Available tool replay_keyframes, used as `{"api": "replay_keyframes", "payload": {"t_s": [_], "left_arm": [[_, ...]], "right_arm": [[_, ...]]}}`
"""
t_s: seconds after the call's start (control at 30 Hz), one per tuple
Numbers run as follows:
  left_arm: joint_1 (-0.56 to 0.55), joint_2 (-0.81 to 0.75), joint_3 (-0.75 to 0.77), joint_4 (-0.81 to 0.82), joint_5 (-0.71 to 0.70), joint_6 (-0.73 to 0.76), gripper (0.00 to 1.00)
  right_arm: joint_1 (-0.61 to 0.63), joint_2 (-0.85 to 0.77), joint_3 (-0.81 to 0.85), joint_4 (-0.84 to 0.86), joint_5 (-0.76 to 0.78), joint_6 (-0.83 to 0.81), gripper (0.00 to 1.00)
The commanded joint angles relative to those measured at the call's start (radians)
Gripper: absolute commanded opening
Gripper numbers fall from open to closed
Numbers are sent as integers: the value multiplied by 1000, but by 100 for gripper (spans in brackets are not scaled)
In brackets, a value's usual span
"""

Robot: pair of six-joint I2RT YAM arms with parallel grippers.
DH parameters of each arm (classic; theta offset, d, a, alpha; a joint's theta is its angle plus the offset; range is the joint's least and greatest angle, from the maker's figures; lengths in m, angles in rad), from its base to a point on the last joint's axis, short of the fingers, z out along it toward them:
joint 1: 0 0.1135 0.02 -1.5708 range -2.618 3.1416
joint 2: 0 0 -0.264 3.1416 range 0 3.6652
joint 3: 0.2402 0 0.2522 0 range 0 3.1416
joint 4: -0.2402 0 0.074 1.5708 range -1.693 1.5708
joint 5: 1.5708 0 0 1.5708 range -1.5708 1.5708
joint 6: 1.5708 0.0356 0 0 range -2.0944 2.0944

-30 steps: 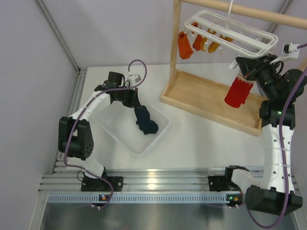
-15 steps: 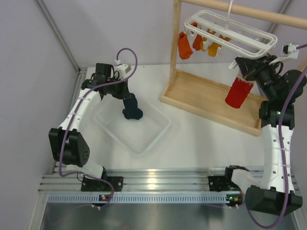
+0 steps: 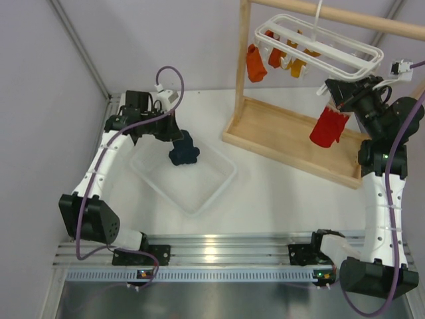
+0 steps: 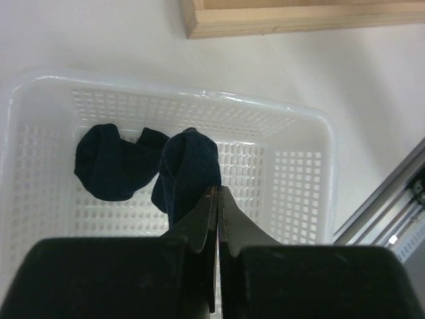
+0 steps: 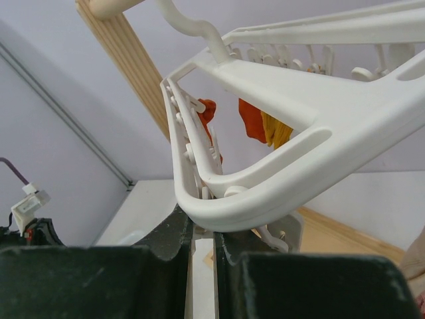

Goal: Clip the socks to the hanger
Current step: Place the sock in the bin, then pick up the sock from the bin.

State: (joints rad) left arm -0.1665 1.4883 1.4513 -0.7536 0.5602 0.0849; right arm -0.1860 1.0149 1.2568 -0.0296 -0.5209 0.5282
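Observation:
My left gripper (image 3: 174,136) is shut on the dark navy sock (image 3: 183,152) and holds it in the air over the far left part of the white basket (image 3: 222,184). In the left wrist view the sock (image 4: 188,169) hangs bunched from my closed jaws (image 4: 218,194). The red sock (image 3: 327,127) hangs under the right end of the white hanger (image 3: 319,43). My right gripper (image 3: 337,93) sits just above it. In the right wrist view its jaws (image 5: 202,234) pinch a white clip under the hanger frame (image 5: 279,86).
Orange socks (image 3: 255,63) and a yellow sock (image 3: 295,64) hang clipped at the hanger's left end. The hanger hangs from the light wooden rack (image 3: 292,141) at the back right. The basket (image 4: 312,166) lies on the white table.
My left arm has lifted the navy sock out of the basket and carried it back and to the left. The red sock has swung slightly; the right arm has barely moved.

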Motion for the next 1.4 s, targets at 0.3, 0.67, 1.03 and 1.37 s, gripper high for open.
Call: {"api": "replay_keyframes", "payload": {"t_s": [0.3,0.67,1.03,1.37], "left_arm": [[-10,-154,-400,194,69,-479,0],[142,-169,-612,385,-160,-539,0],[159,-92,-523,231,-373,-358,50],[93,-4,-251,-156,280,743,63]], "right_arm": [[8,19,-4,-32,-51,4,0],[10,14,46,-102,-54,-56,0],[10,2,43,-101,-48,-77,0],[10,-3,24,-89,-48,-79,0]]}}
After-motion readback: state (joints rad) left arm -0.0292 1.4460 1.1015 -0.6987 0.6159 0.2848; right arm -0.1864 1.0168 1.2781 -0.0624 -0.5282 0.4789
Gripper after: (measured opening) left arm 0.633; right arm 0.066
